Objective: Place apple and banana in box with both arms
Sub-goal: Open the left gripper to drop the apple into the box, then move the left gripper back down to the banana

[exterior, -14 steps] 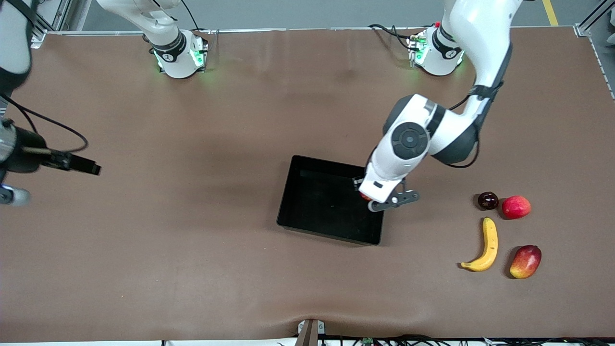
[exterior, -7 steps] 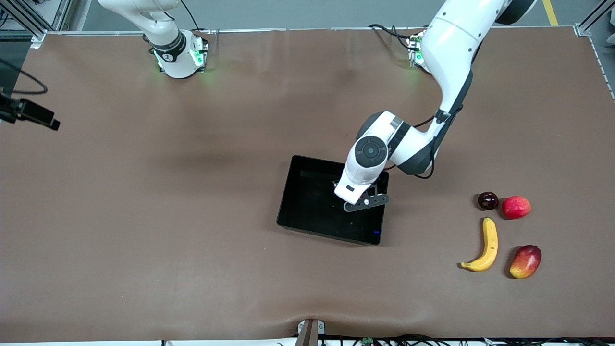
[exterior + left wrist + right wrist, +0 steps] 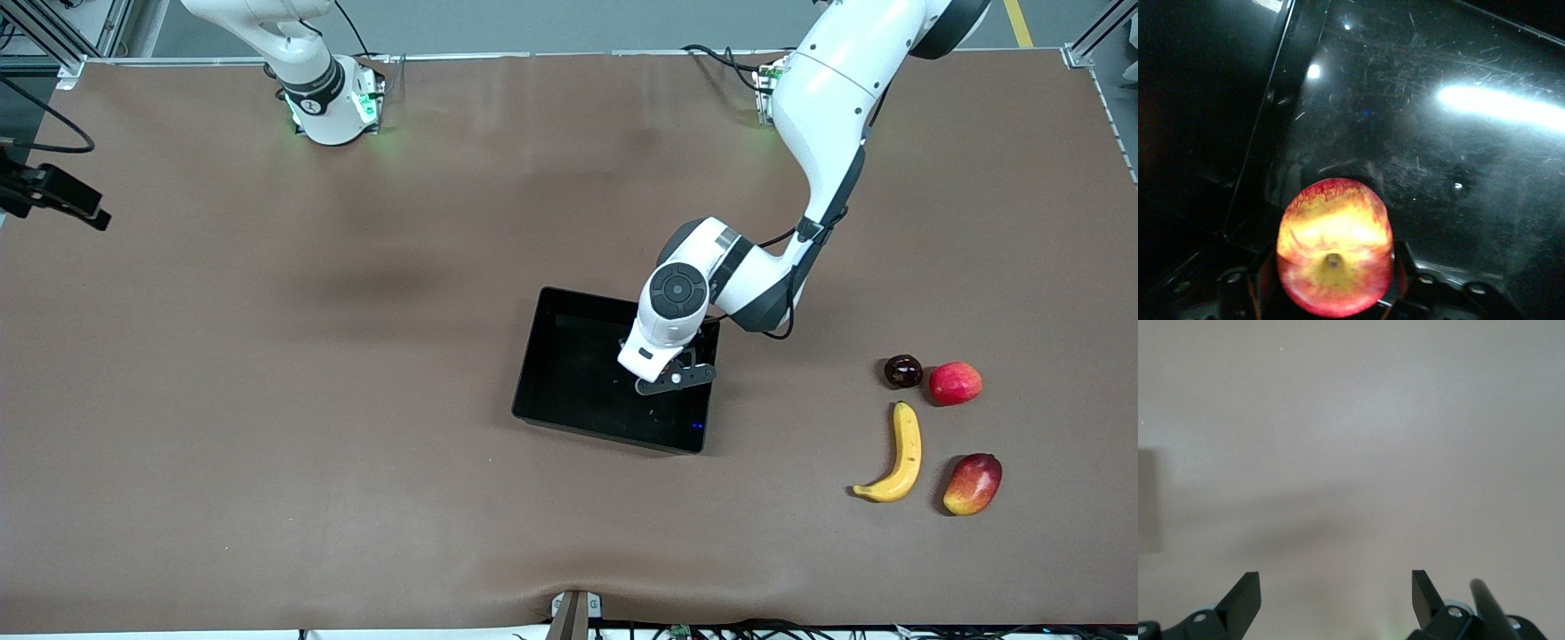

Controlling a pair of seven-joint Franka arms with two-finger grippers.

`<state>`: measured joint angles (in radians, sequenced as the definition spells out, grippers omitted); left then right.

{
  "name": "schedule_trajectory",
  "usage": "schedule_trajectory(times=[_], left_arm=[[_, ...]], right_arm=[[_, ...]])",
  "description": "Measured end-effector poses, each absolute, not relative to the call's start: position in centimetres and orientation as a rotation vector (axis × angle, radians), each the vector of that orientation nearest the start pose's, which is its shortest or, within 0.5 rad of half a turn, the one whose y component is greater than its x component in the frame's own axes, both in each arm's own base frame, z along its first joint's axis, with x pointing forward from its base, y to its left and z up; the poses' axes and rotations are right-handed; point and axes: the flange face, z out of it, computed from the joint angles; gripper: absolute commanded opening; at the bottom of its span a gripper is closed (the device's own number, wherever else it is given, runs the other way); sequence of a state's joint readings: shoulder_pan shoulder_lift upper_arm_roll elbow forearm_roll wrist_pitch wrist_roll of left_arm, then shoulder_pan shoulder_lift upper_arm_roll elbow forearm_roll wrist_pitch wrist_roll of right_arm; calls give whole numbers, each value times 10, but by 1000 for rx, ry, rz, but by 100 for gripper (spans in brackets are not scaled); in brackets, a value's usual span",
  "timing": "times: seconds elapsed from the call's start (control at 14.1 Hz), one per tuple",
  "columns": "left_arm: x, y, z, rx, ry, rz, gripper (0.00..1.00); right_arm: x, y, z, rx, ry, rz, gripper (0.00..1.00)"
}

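Note:
The black box sits mid-table. My left gripper reaches down inside it, at the end toward the left arm. In the left wrist view the apple, red with yellow streaks, sits between the fingers of the left gripper, just over the glossy box floor. A thin dark gap shows on each side of it, so the gripper is open. The yellow banana lies on the table toward the left arm's end. My right gripper waits open and empty over bare table at the right arm's end.
Beside the banana lie a dark round fruit, a smooth red round fruit and a red-yellow mango. The brown table spreads wide around the box.
My left gripper carried the apple from above the box to inside the box, and its fingers have widened. The right gripper drew back toward its edge of the table.

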<state>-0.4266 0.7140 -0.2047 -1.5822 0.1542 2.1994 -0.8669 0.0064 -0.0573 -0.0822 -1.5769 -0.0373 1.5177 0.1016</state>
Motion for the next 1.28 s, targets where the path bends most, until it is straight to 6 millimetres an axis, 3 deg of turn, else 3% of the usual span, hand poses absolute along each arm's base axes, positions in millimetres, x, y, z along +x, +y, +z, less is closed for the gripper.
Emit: schedule_trajectory(times=[0.21,0.35,0.57,0.71,0.85,1.06,1.28], left_arm=[[582,-388,234,-3112,-290,51,100],[597,-380,268,-3137,-293,-17,100],[616,-345,324,-3141,-287,-77,100],[628,-315,348,-3142,-256,-86,100],[641,-276,360,-3136,-175,-61,100],[655,-220,358,-3114,-39,11,100],[670,-155,347,-3106,66,50,100]], right_arm=[[528,-41,647,-3163,270,23,100],[528,-44,647,-3160,279,29,100],[528,-42,646,-3159,267,31,100],[528,-42,646,-3160,263,31,100],[528,-41,646,-3162,229,31,100],[529,-42,646,-3168,71,31,100],[528,-42,646,-3168,43,35,100]])
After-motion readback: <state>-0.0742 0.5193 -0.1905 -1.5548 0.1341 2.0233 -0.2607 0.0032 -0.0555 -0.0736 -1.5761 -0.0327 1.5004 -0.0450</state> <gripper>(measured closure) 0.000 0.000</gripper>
